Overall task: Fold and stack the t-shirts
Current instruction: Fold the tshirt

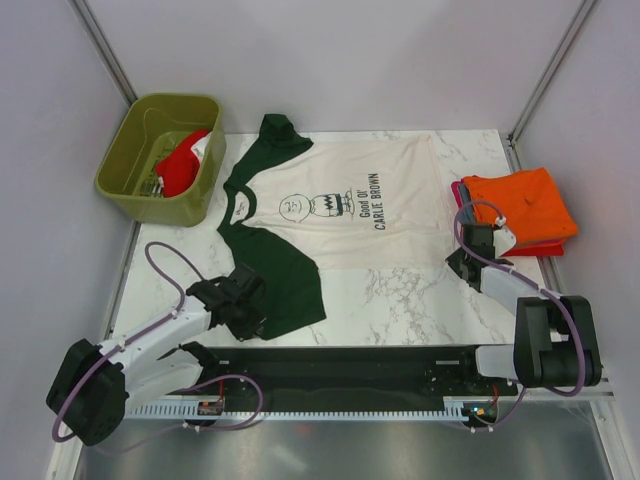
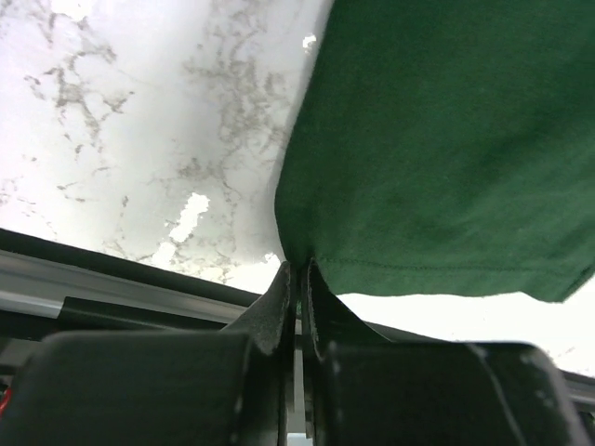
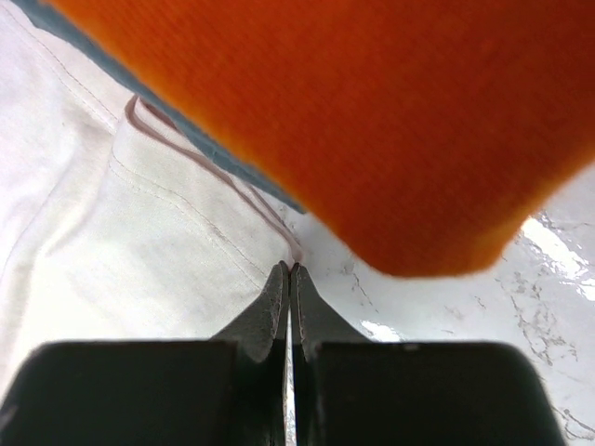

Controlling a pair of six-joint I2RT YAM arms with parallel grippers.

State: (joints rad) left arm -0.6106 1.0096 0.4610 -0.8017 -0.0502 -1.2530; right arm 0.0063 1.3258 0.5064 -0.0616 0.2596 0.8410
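Seen from above, a cream shirt [image 1: 370, 215] with dark green sleeves and collar lies spread flat across the middle of a white marble worktop [image 1: 400, 300]. Its neck points toward the left of the frame and its hem toward the right. A cartoon face and black lettering are printed on its chest.

At the lower left of the frame, the left hand [image 1: 250, 303] rests on the nearer green sleeve [image 1: 285, 280]. In the left wrist view, this hand's [image 2: 297, 269] two fingers are pressed together, with the corner of the sleeve's stitched edge pinched between their tips.

At the right of the frame, the right hand [image 1: 462, 262] sits at the lower right corner of the cream shirt's hem. In the right wrist view, its [image 3: 291, 271] fingers are closed tight. The cream hem runs right up into their tips and appears to be nipped there.

Just beyond the right hand, at the right edge of the worktop, a folded orange shirt [image 1: 520, 205] lies on top of a small stack. A red layer shows beneath it. The wrist view also shows a thin grey-blue edge [image 3: 223, 163] under the orange.

In the upper left of the frame stands an olive-green bin [image 1: 125, 190]. A crumpled red shirt [image 1: 180, 165] lies inside it against its right wall.
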